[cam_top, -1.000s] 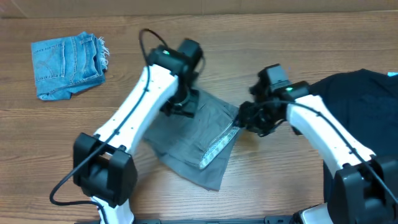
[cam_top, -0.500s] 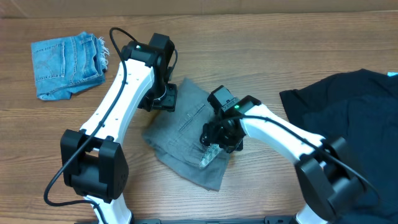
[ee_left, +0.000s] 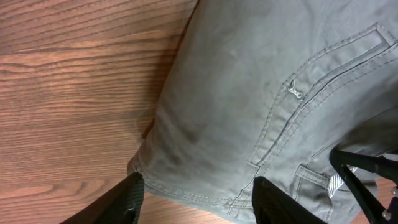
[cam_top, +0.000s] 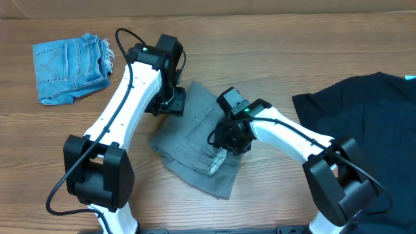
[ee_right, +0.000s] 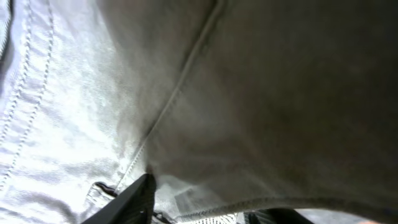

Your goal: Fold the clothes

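Observation:
The grey-khaki shorts (cam_top: pixel 192 136) lie crumpled at the table's centre, with a whitish lining strip (cam_top: pixel 218 160) showing at their right side. My left gripper (cam_top: pixel 170 103) is open and empty, well above the shorts' upper left hem (ee_left: pixel 199 194), one finger on each side of it. My right gripper (cam_top: pixel 231 140) presses onto the shorts' right part. In the right wrist view its jaws (ee_right: pixel 205 208) are spread, with the shorts' fabric (ee_right: pixel 249 93) filling the frame and a hem draped over the right finger.
Small frayed light-blue denim shorts (cam_top: pixel 70 60) lie at the far left. A large black T-shirt (cam_top: pixel 364 123) covers the right side. Bare wood table (cam_top: pixel 273 58) shows behind the shorts and at the front left.
My right gripper moved left from the shorts' right edge onto their middle, bringing fabric over. My left gripper moved left to the upper left hem. Little moved in the last half second.

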`<action>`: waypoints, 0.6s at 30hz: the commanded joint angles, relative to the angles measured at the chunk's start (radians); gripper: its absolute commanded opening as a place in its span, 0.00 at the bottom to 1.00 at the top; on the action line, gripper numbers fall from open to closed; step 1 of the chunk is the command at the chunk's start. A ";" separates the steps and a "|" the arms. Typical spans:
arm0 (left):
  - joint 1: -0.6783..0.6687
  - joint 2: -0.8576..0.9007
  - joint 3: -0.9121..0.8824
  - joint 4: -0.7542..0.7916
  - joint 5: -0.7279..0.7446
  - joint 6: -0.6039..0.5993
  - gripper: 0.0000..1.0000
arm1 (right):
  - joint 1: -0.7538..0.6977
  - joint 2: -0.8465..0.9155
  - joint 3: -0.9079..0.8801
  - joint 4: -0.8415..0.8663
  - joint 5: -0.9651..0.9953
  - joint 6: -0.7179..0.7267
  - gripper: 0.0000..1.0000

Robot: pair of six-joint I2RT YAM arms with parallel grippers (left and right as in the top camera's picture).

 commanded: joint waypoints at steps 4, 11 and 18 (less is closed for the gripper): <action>0.002 -0.004 -0.011 0.004 0.008 0.024 0.58 | 0.000 -0.004 0.013 0.030 0.014 0.002 0.38; 0.002 -0.004 -0.011 0.008 0.007 0.029 0.59 | -0.020 -0.022 0.028 -0.016 0.031 -0.025 0.04; 0.002 -0.004 -0.011 0.013 0.007 0.039 0.59 | -0.039 -0.166 0.130 -0.294 0.171 -0.082 0.04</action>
